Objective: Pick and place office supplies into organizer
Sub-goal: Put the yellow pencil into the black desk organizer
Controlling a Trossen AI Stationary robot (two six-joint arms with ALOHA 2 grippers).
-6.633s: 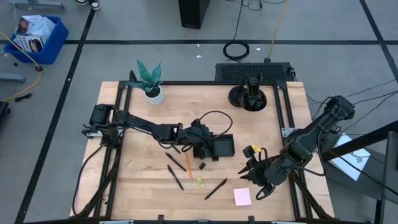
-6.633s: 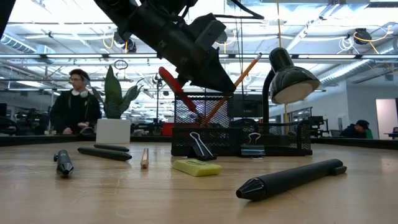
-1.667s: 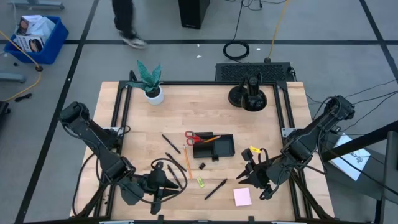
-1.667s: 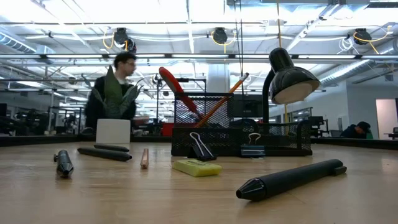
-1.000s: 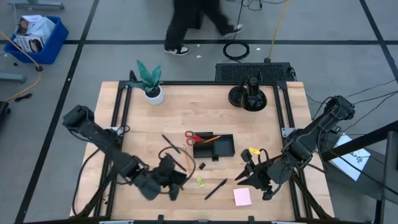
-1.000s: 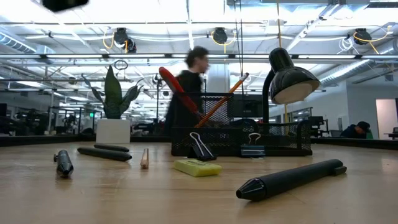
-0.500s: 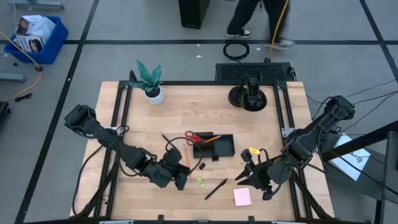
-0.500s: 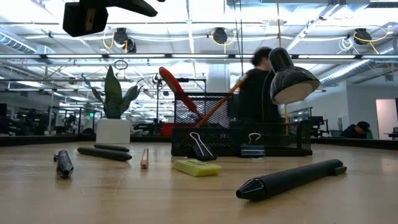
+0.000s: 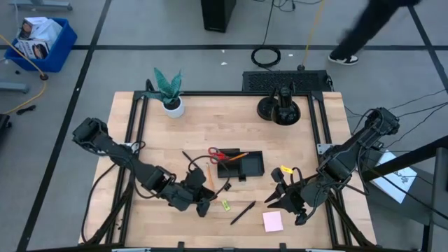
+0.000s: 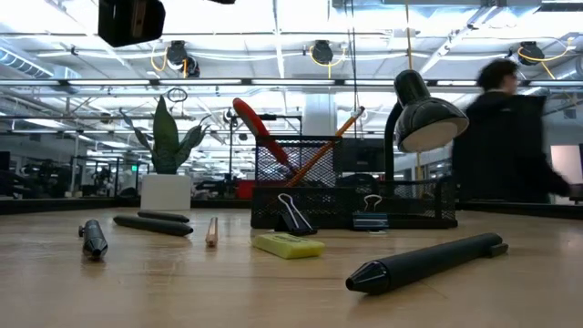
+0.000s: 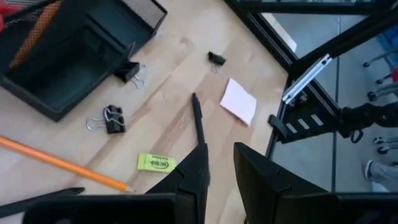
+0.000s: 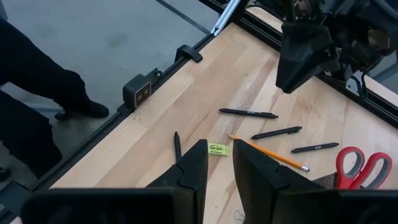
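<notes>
Wooden table, sorting under way: scissors (image 9: pixel 218 153) and pencil (image 9: pixel 236 156) already in organizer (image 9: pixel 252 166).
Left gripper (image 9: pixel 203 208), fingers slightly parted and empty, hovers near loose pens (image 9: pixel 243 212); next comes a descent.

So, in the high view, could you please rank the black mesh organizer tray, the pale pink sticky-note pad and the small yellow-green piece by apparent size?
1. Black mesh organizer tray, clearly the largest.
2. Pale pink sticky-note pad.
3. Small yellow-green piece, the smallest.
All three lie flat on the table at about the same distance from the overhead camera, so the order is reliable.
</notes>
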